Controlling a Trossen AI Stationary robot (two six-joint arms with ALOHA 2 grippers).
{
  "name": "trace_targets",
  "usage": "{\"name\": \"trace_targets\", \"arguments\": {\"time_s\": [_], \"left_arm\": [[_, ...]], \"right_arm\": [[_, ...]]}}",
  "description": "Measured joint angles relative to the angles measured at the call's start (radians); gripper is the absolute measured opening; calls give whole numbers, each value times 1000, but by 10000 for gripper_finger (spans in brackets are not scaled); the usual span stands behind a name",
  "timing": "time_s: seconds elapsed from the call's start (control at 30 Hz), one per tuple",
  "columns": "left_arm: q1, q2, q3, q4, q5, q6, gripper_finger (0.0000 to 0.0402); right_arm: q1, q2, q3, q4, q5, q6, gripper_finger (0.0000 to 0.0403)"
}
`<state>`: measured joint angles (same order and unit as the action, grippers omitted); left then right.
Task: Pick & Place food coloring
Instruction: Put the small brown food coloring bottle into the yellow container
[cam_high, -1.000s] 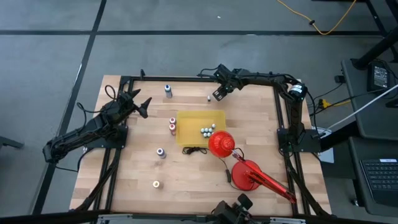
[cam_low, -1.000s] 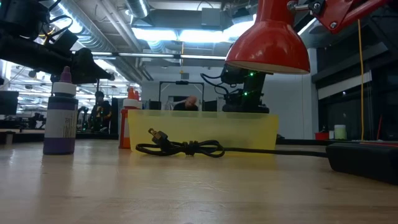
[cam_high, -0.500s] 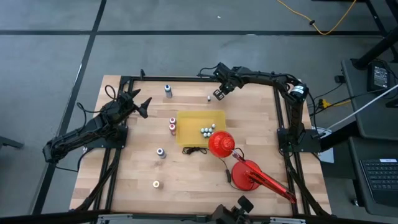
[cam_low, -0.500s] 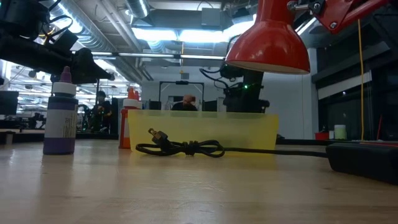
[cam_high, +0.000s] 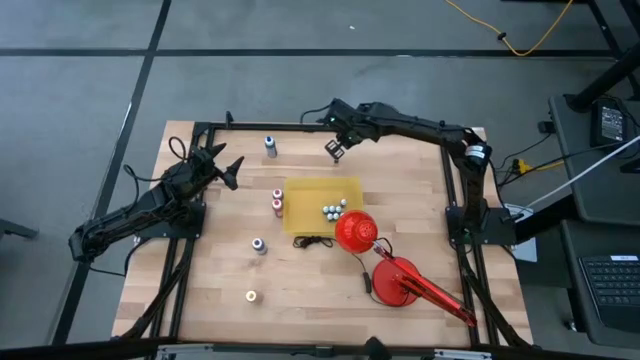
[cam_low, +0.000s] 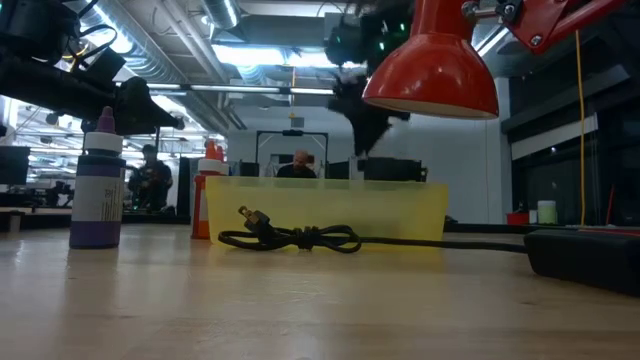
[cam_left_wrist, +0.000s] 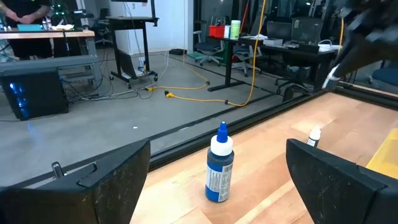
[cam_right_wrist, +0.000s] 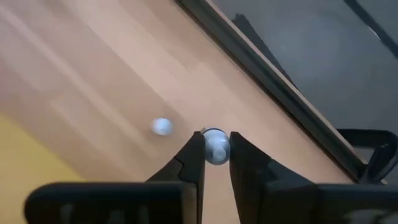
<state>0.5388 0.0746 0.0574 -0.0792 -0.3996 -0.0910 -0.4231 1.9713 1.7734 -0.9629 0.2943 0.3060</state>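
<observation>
Over on the left, the left gripper (cam_high: 230, 170) hangs idle above the tabletop (cam_high: 220, 280), fingers (cam_left_wrist: 112, 180) spread apart, looking at a blue bottle (cam_left_wrist: 219, 165) near the far rail (cam_high: 280, 126). More bottles (cam_high: 277, 204) stand left of the yellow tray (cam_high: 300, 215). Moving right, the right gripper (cam_high: 335, 150) is up by the far edge, fingers (cam_right_wrist: 193, 158) clamped on a small white-topped bottle (cam_right_wrist: 216, 147), well off the wood. Best play, I'd say: keep it upright, carry it level, lower only once squarely over the tray. Open room lies between rail and tray; the red lamp (cam_high: 355, 232) crowds the tray's near right corner, so come in from the far side.
</observation>
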Motion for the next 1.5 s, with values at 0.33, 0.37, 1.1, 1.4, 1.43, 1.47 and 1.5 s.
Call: {"name": "trace_targets", "arguments": {"time_s": [0.33, 0.37, 1.1, 1.4, 1.43, 1.47, 1.5], "left_arm": [[0, 0, 0, 0, 0, 0, 365], [0, 0, 0, 0, 0, 0, 365], [0, 0, 0, 0, 0, 0, 364], [0, 0, 0, 0, 0, 0, 365], [0, 0, 0, -1, 0, 0, 365], [0, 0, 0, -2, 0, 0, 364], [0, 0, 0, -1, 0, 0, 364]], "right_arm": [[207, 6, 69, -72, 20, 356, 55], [229, 11, 70, -71, 19, 397, 55], [376, 211, 96, -69, -34, 688, 55], [371, 165, -16, -33, -16, 722, 55], [370, 153, -30, -23, -6, 732, 55], [368, 145, -42, -9, -2, 738, 55], [365, 139, -54, 2, 0, 740, 55]]}}
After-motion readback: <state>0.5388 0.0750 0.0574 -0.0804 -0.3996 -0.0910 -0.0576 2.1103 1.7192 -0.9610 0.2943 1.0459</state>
